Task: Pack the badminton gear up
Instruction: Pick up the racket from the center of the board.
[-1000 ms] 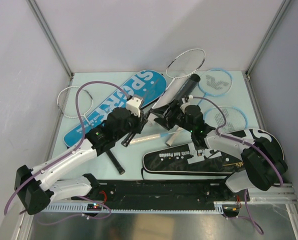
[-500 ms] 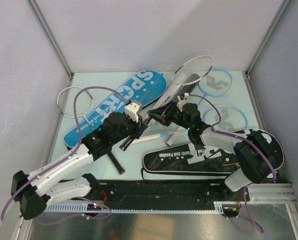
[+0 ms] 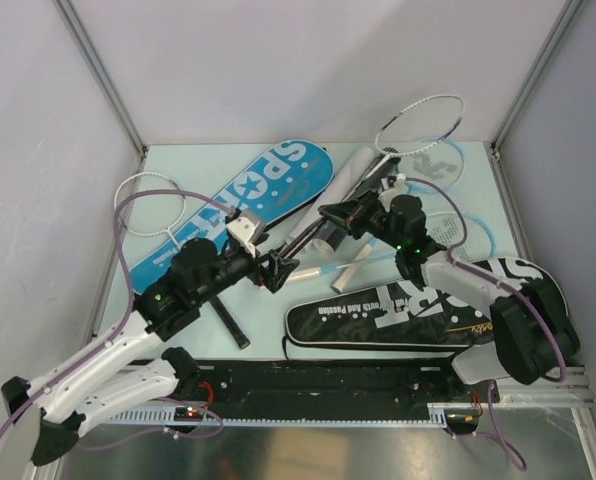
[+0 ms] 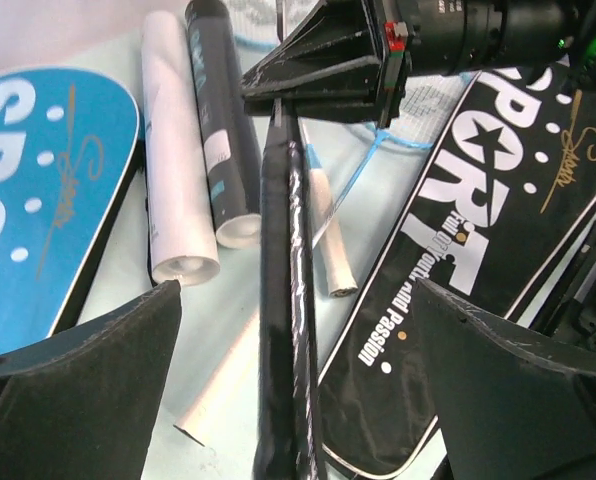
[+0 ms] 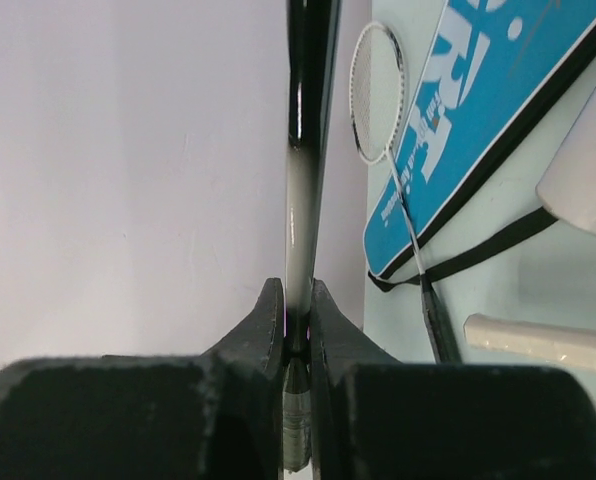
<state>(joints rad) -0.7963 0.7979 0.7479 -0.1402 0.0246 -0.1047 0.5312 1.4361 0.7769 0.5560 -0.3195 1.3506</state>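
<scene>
Far left: spare white racket [image 3: 150,205] lying flat beside blue cover [image 3: 228,210], not yet packed. Next, left claw [image 3: 271,269] spread wide around black handle [image 4: 283,300], gripping nothing, apparently leaving the load to the other side. Then right claw [image 5: 296,310] pinched tight on thin shaft of raised racket [image 3: 421,125], head lifted back-right, likely bound for black cover [image 3: 398,312].

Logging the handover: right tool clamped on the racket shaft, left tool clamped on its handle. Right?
No. The left tool is open: the left wrist view shows its fingers wide of the racket handle. The right tool is clamped on the shaft.
</scene>
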